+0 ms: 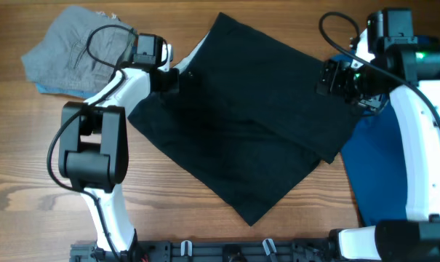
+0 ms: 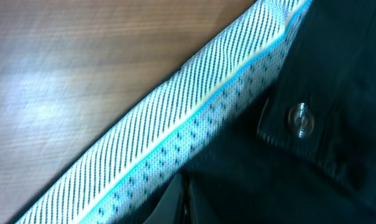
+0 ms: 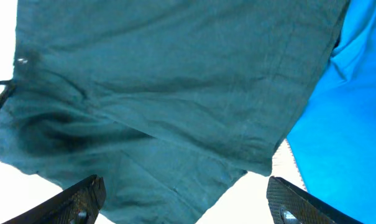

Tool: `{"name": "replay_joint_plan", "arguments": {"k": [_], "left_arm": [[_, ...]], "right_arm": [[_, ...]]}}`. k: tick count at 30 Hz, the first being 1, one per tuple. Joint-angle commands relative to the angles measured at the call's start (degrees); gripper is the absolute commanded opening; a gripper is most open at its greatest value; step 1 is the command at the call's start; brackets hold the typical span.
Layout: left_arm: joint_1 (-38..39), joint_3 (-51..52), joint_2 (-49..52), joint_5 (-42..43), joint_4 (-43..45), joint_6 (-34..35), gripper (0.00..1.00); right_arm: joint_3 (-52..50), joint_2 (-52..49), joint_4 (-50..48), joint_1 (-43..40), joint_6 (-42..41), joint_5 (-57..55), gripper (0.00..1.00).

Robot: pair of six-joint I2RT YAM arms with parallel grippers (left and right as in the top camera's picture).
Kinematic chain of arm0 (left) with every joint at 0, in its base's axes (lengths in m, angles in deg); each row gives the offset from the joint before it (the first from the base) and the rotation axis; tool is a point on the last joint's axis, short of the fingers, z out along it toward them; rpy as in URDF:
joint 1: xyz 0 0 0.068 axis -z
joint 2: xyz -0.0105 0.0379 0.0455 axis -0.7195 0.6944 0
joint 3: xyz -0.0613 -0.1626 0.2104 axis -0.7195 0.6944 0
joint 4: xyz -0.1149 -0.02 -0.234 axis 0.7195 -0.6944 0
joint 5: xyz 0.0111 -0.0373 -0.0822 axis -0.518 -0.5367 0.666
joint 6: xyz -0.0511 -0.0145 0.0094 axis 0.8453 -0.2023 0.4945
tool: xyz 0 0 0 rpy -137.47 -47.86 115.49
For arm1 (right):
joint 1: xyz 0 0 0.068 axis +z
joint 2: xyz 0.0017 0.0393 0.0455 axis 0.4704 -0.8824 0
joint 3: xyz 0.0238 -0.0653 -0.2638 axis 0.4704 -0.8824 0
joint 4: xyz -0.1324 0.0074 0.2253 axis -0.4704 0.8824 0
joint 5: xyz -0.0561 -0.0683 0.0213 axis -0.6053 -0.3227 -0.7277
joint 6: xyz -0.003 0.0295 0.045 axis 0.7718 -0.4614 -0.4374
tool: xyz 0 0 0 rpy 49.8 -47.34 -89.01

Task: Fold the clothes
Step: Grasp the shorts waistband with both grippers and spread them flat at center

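The black shorts (image 1: pixel 241 124) lie spread across the middle of the table, with one layer folded over another. My left gripper (image 1: pixel 170 73) is at their upper left edge, by the waistband. In the left wrist view its fingers (image 2: pixel 183 208) are pressed together on dark fabric, beside the pale striped waistband lining (image 2: pixel 175 134) and a clear button (image 2: pixel 299 118). My right gripper (image 1: pixel 330 76) hovers over the shorts' upper right edge. In the right wrist view its fingers (image 3: pixel 188 202) are wide apart and empty above the shorts (image 3: pixel 163 81).
A bright blue shirt (image 1: pixel 376 160) lies under the right arm, partly beneath the shorts' right edge; it also shows in the right wrist view (image 3: pixel 352 99). A small folded grey-and-light-blue denim garment (image 1: pixel 68 51) lies at the far left. A dark rail runs along the front edge.
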Motion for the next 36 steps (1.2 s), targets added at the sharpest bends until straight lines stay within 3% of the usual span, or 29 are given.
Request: {"name": "replay_joint_plan", "arguments": {"k": [1,2,3,6,8,9,12,13,14,19,23,24,25,27,29,30,32,36], "left_arm": [[2.8,1.6,-9.1,-3.2,-4.6,-1.2,0.24],[3.0,1.6,-10.7,-3.2,-5.6,-1.2,0.29],[3.1,1.6,-12.8,-3.2,-7.1,-1.2,0.31],[3.1,1.6,-15.7,-2.3,-10.4,-1.3,0.18],[3.1,1.6,-15.5,5.9,-11.7,-1.3,0.06],[3.6,1.6,-15.5,9.8,-11.8,-1.3,0.05],[6.2,1.6,-15.5,11.5,-9.0,-1.3,0.13],[7.6,1.6,-15.6,14.0,-8.3,-1.3,0.77],[8.2,1.6,-15.5,14.4,-8.2,-1.3,1.0],[10.1,1.6,-15.5,14.4,-8.3,-1.3,1.0],[10.1,1.6,-15.5,12.9,-5.2,-1.3,0.99],[10.1,1.6,-15.4,10.6,-2.8,-1.3,0.82],[10.1,1.6,-15.0,8.7,-1.0,-1.3,0.7],[10.1,1.6,-12.9,7.2,2.8,-1.5,0.52],[10.1,1.6,-9.6,7.2,6.1,-1.8,0.49],[10.1,1.6,-7.5,7.2,8.5,-3.0,0.45],[10.1,1.6,-2.8,7.3,14.4,-4.3,0.38],[9.8,1.6,6.3,7.2,23.2,-4.3,0.31]], "right_arm": [[-0.7,-4.0,0.9,0.0,-1.1,-1.1,0.88],[-0.9,-4.9,1.1,0.0,-1.1,-1.1,0.84],[-1.8,-7.3,0.9,0.0,-1.1,-2.1,0.74],[-3.4,-14.1,-7.5,-2.0,-1.0,-9.0,0.38],[-3.4,-19.7,-12.8,-5.1,-1.3,-5.5,0.28],[-3.4,-23.3,-14.9,-6.6,-2.2,-2.1,0.24],[-3.4,-31.1,-20.2,-8.1,-2.5,7.0,0.13],[-3.4,-34.4,-24.4,-8.0,-2.8,9.7,0.11],[-3.4,-36.0,-27.4,-8.0,-4.1,9.9,0.09],[-3.4,-42.5,-40.1,-7.8,-16.7,10.0,0.04],[-2.0,-43.7,-55.2,-6.3,-13.8,19.6,0.04],[1.0,-42.8,-55.9,-6.0,-10.9,24.4,0.04],[2.5,-41.4,-54.7,-6.0,-9.4,26.7,0.06],[4.5,-35.2,-49.0,-6.2,-3.6,30.8,0.18],[4.5,-28.4,-42.2,-6.1,0.8,31.1,0.24],[4.5,-24.6,-38.2,-5.9,3.1,30.9,0.34],[4.5,-17.6,-29.7,-5.2,5.4,29.0,0.39],[4.5,-12.2,-15.3,-3.7,5.5,23.2,0.4]]}}
